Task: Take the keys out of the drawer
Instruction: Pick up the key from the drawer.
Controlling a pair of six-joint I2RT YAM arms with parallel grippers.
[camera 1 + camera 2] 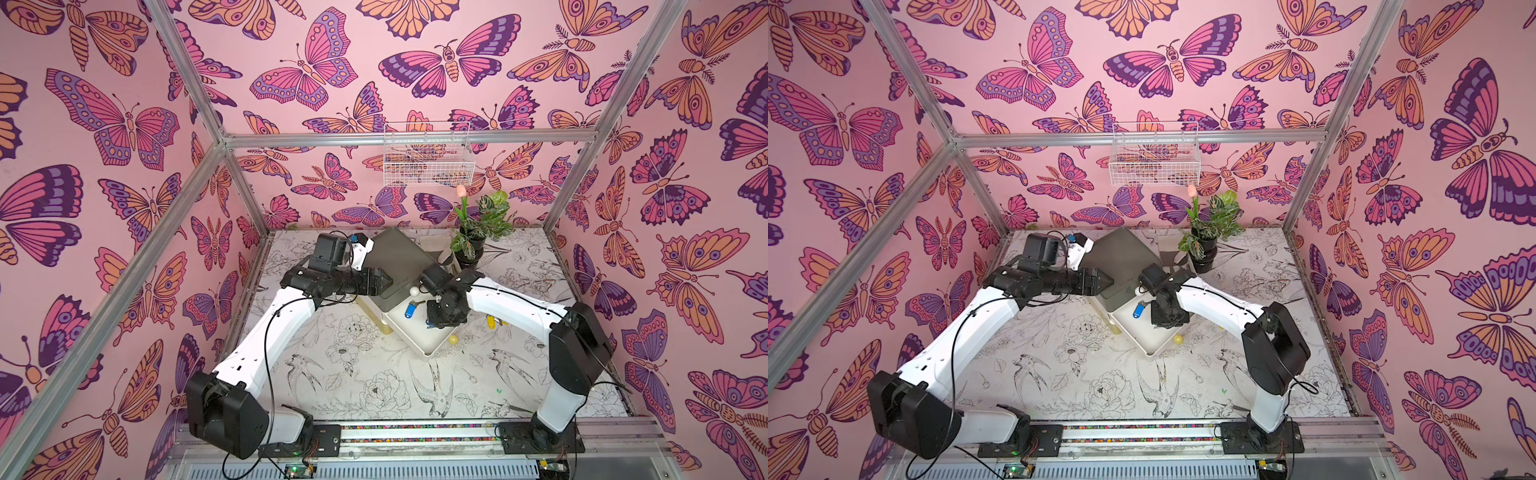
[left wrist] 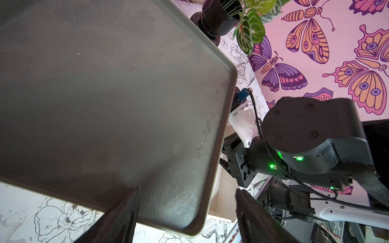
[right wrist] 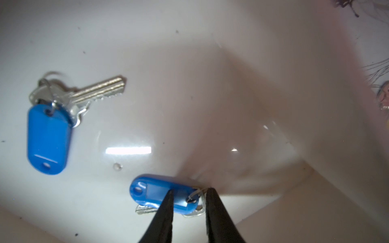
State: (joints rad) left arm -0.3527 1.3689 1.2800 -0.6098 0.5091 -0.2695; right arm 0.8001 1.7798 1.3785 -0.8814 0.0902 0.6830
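Pink walls [image 1: 124,124] with big butterflies stand all around a table [image 1: 374,386] that has birds and flowers drawn on it. On the left side, the left gripper [image 2: 186,190] reaches to a corner of the grey-topped drawer box [image 1: 399,257]. Its two fingers stand wide apart. One is over the grey top and the other is out past the edge, not touching it.

Under the grey top, the white drawer [image 1: 419,340] stands open. A loose blue-tag key [image 1: 411,309] lies flat on the drawer floor, a little to the left of the right gripper [image 3: 190,190] and apart from it. That gripper points down into the drawer. Its fingers are close together, with a small gap. A second blue-tag key [image 3: 153,192] lies on the drawer floor right at the tips. One fingertip is over the middle of the tag and the other is by the ring, so the ring end sits in the gap. I cannot tell if the fingers squeeze it.

Right of that gripper, a yellow tag [image 1: 491,322] lies on the table, outside the drawer. A plant pot [image 1: 471,251] stands behind, near the back wall.
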